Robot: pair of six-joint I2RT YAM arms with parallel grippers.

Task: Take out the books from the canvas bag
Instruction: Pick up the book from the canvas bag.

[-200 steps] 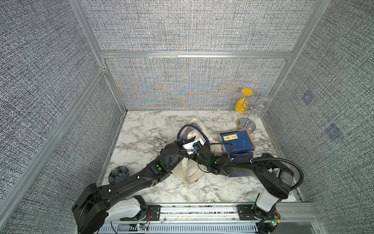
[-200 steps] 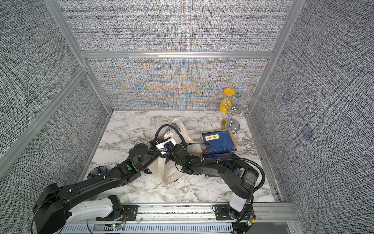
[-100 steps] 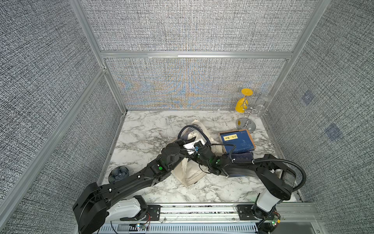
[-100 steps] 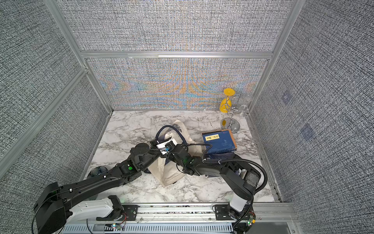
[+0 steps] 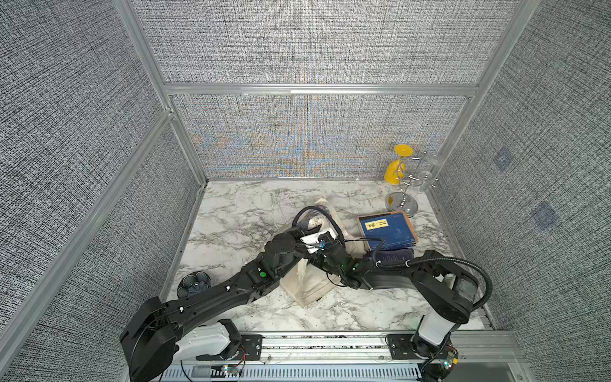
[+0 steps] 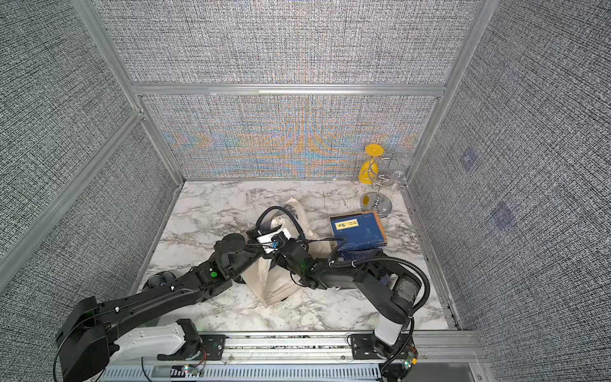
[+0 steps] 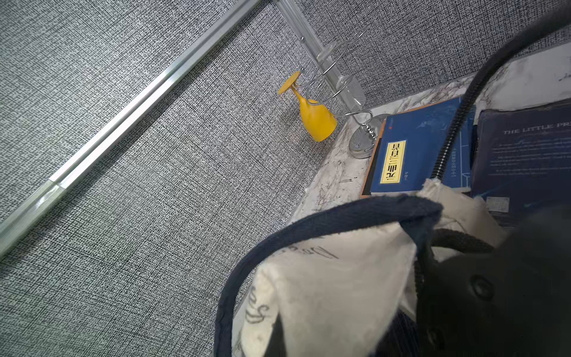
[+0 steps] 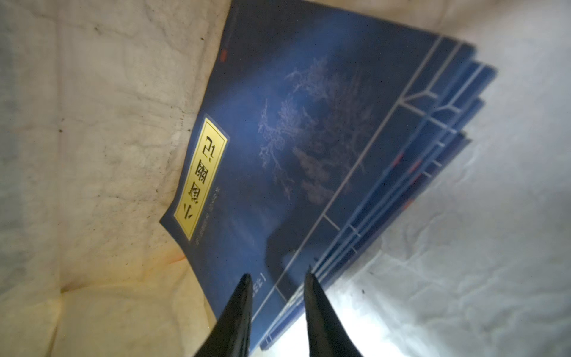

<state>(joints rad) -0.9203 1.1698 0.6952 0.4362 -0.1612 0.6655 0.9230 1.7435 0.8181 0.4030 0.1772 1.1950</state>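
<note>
Fingers (image 8: 238,309) of the right gripper (image 8: 277,275), narrowly parted, straddled a corner of the books (image 8: 278,139) inside the canvas bag (image 8: 92,154); grip unconfirmed. Next step required a firm clamp, then withdrawal.

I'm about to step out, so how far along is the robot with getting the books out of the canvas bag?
Done: a blue book and a darker book lie on the table beside the canvas bag. In hand: the left gripper pinches the bag's mouth, apparently holding it open, while the right gripper is inside, jaws apart over a stack of books. Left: that stack, several books, to come out.
</note>
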